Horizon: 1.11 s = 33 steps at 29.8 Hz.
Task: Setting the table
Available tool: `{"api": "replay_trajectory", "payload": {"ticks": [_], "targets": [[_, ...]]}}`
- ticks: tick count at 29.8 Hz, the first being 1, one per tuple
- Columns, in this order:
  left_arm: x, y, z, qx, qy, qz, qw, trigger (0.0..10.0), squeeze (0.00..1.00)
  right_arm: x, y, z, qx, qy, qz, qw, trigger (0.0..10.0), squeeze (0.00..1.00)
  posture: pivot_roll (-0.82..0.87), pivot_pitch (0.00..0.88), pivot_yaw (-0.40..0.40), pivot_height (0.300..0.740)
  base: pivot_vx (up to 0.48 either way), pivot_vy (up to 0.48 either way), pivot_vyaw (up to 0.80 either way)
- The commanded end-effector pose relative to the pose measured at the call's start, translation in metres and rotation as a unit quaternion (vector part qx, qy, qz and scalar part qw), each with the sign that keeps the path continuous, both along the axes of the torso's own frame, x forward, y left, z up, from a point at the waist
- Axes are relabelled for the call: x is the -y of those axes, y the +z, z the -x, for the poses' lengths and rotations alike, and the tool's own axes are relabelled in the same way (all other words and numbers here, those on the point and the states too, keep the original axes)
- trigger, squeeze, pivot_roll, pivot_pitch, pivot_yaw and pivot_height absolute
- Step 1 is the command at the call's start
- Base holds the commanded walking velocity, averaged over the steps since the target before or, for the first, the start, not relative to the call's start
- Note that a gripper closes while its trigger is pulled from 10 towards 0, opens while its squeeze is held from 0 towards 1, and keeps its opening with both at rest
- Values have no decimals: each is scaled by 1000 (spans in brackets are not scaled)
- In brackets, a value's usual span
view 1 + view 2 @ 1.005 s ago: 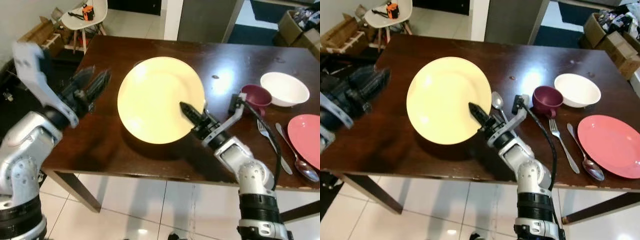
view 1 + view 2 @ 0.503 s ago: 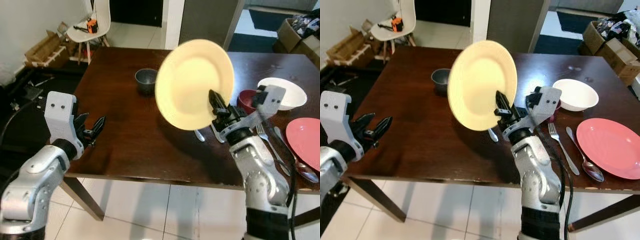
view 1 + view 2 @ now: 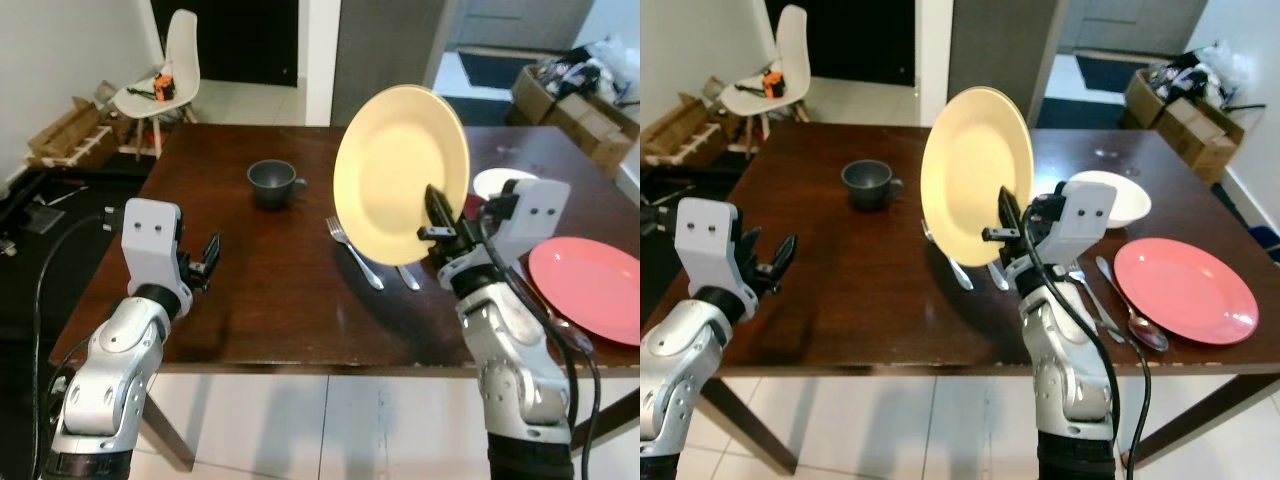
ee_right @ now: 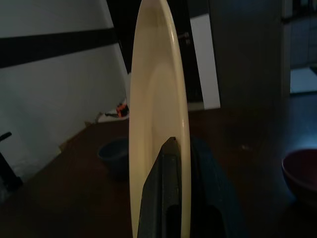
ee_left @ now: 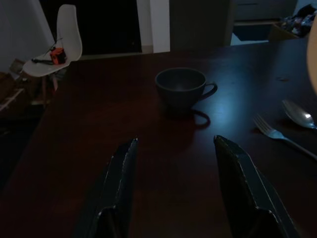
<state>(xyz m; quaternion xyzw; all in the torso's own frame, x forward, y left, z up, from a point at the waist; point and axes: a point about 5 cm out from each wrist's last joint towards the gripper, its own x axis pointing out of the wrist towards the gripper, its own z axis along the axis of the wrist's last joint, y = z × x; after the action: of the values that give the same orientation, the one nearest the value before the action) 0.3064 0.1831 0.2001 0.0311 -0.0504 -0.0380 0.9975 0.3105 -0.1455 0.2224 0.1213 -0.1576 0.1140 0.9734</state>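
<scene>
Now the dark wooden table [image 3: 260, 290] runs wide before the robot, and more of the room behind it shows than half a second ago, the head having lifted; the white chair [image 3: 160, 80] with something orange on its seat stands well beyond the far left corner, and cardboard boxes [image 3: 575, 110] sit past the far right corner. Above the table's middle the yellow plate [image 3: 400, 173] is held clear of the wood, nearly upright, its face turned toward the robot's left; it stands steeper and a little higher than it did a moment ago; the right gripper [image 3: 437, 212] is clamped on its lower rim, one black finger [image 4: 163, 188] lying flat across the near face. To the right lies the pink plate [image 3: 588, 290], flat on the wood, with a white bowl [image 3: 1108, 196] behind it; a dark grey cup [image 3: 272, 183] sits alone toward the far left; a fork [image 3: 352, 250] and a spoon [image 3: 405, 275] lie under the raised plate. At the near left edge the left gripper [image 5: 173, 186] hovers low over the table, its fingers spread apart and holding nothing, drawn nearer the cup than before.
</scene>
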Motion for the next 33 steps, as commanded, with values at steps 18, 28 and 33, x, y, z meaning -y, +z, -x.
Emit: {"api": "replay_trajectory", "payload": {"ticks": [18, 28, 33], "targets": [[-8, -14, -7, 1, 4, -22, 1000, 10000, 0, 4, -49, 15, -93, 73, -200, 973, 10000, 0, -70, 0, 59, 740, 0, 0, 0], [-7, -15, -8, 6, 5, -21, 1000, 10000, 0, 4, -47, 13, -91, 86, -209, 970, 10000, 0, -55, 0, 51, 740, 0, 0, 0], [-3, -16, -8, 6, 5, -13, 1000, 10000, 0, 2, -46, 12, -96, 96, -223, 965, 10000, 0, -50, 0, 47, 740, 0, 0, -630]]}}
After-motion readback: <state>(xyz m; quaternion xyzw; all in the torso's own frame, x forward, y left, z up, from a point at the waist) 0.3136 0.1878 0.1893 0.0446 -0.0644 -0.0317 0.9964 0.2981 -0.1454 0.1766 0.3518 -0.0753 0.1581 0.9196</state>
